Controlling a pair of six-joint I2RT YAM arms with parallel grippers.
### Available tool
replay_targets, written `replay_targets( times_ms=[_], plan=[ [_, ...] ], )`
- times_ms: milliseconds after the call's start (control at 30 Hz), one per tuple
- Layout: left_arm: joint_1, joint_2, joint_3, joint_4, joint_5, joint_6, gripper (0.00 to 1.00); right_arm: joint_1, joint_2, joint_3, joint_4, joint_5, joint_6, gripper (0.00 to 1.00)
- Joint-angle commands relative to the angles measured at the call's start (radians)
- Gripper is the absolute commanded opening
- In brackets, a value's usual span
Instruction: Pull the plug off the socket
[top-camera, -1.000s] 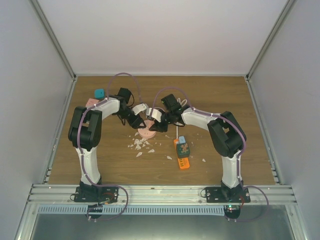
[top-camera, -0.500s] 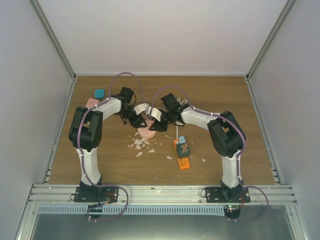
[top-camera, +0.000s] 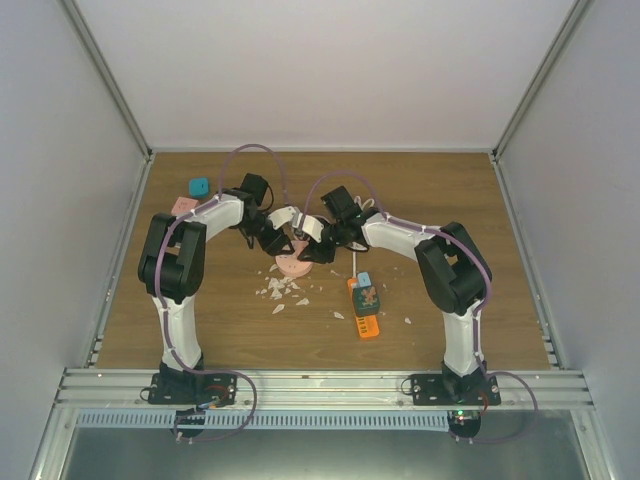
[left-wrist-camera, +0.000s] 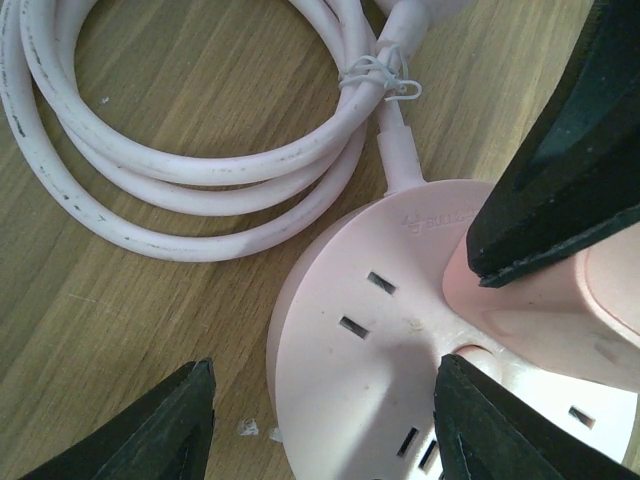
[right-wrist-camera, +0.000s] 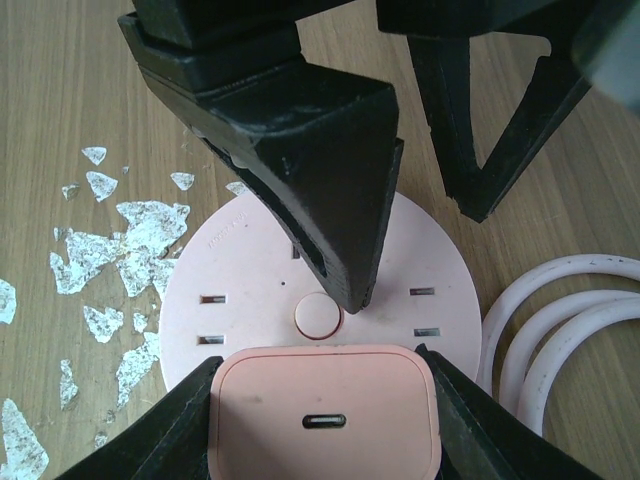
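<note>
While seated in the socket, the plug sits pinched between the right fingers.

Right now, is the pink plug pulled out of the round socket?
No, the pink plug sits flat against the face of the round socket.

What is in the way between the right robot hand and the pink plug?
Nothing visible. The right gripper has a finger against each side of the plug, which sits in the round socket. The open left gripper hangs over the socket just beyond the plug, so the way up looks a little crowded.
</note>
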Motion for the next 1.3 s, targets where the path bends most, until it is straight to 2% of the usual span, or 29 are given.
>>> replay_targets(
  times_ms=[0,267,433,767,1000,1267],
  plan=[
    [0.006,0.116,-0.06,0.015,-0.319,0.04,0.6,-0.006,-0.064,0.08,0.041,-0.116,0.069,0.13],
    [0.004,0.112,-0.068,0.025,-0.326,0.042,0.59,-0.005,-0.098,0.043,0.06,-0.112,0.073,0.13],
    [0.0,0.104,-0.082,0.039,-0.343,0.055,0.58,0.017,-0.118,0.017,0.062,-0.05,-0.013,0.13],
    [0.0,0.109,-0.084,0.042,-0.349,0.061,0.57,0.038,-0.136,-0.008,0.056,-0.01,-0.078,0.13],
    [-0.001,0.108,-0.09,0.054,-0.36,0.066,0.57,0.022,-0.094,0.075,-0.008,-0.084,0.083,0.11],
    [0.0,0.105,-0.09,0.064,-0.367,0.07,0.57,0.015,-0.11,0.059,0.015,-0.093,0.153,0.11]
  ],
)
